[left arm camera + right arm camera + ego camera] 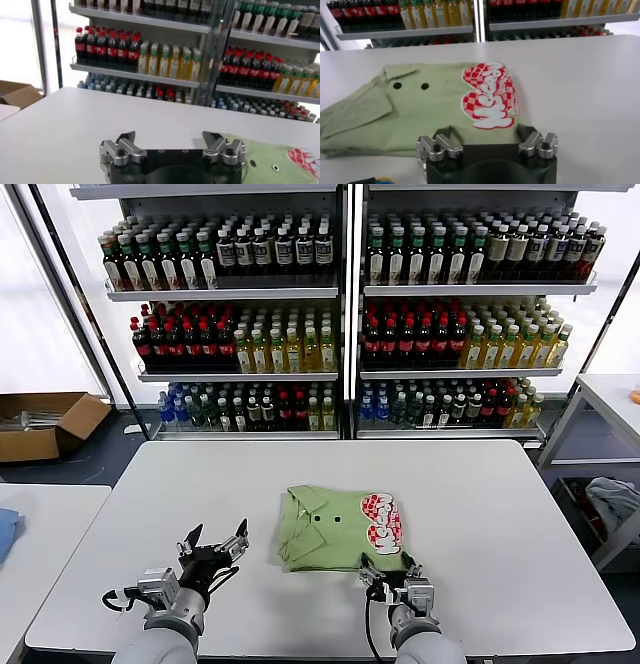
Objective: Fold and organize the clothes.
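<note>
Two claws are mine, and both stand wide with nothing in them. My right claw (390, 569) hangs just at the near edge of the shirt (342, 528), right by the red-and-white print (381, 522). My left claw (214, 546) hangs over the bare tabletop (500, 514), off to the left of the shirt and apart from it.

The shirt lies straight ahead of my right claw, near the middle of the tabletop. It is light green and already looks folded into a small, flat shape. Its collar (399, 72) and two dark buttons (397, 85) point toward my left side, and the print sits toward my right. So its long way runs from left to right in front of me. My right claw is the nearer one. I think it can reach the near edge first.

A brown cardboard box (45, 424) sits on the floor far to my left. I cannot tell what is in it. Behind the tabletop, shelves (340, 289) hold rows of bottles.
</note>
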Robot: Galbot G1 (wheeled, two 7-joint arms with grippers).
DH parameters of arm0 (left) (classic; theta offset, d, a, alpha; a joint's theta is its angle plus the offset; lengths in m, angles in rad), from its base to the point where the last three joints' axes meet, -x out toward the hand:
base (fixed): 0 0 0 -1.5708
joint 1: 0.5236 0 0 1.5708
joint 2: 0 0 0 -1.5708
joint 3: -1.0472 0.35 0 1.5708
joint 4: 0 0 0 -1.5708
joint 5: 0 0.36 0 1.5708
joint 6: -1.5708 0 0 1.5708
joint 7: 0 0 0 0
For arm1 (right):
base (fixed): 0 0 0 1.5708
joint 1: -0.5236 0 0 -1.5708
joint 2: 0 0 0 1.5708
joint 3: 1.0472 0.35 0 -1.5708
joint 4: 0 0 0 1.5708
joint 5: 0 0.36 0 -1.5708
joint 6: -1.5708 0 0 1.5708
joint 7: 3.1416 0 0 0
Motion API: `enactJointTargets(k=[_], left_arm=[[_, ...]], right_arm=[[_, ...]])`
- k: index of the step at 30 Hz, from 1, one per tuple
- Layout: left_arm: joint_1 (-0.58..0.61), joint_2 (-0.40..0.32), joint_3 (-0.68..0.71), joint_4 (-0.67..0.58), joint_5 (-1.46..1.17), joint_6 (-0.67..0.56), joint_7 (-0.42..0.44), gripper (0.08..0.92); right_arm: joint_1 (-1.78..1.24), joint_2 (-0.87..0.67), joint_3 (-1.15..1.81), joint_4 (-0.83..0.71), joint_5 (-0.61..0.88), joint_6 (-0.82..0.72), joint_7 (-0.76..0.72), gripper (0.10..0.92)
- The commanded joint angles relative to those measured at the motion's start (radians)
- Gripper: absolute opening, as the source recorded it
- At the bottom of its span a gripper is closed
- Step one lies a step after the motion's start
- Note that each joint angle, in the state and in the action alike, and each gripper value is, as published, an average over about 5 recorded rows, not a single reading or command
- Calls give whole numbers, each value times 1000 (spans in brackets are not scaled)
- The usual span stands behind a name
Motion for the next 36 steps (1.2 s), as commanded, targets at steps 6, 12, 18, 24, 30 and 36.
enactJointTargets(k=[6,12,18,24,30,36], left_arm=[[8,-3,-2,-8,0,3,1,823],[18,-10,3,-16,4,3,0,823],[39,-9,-4,-33,8,4,1,823],[63,-7,-26,-47,6,3,3,823],[68,-9,-30,-47,6,2,4,823],[62,-10,-24,-35,7,2,5,823]], right_arm=[[24,-43,36,96,76,-5,13,823],[140,7,49,24,97,26,-50,823],[307,107,27,-189,99,61,-75,823],[364,176,30,-315,95,80,-63,823],[372,197,46,-374,100,88,-58,823],[354,200,55,-390,103,91,-63,823]])
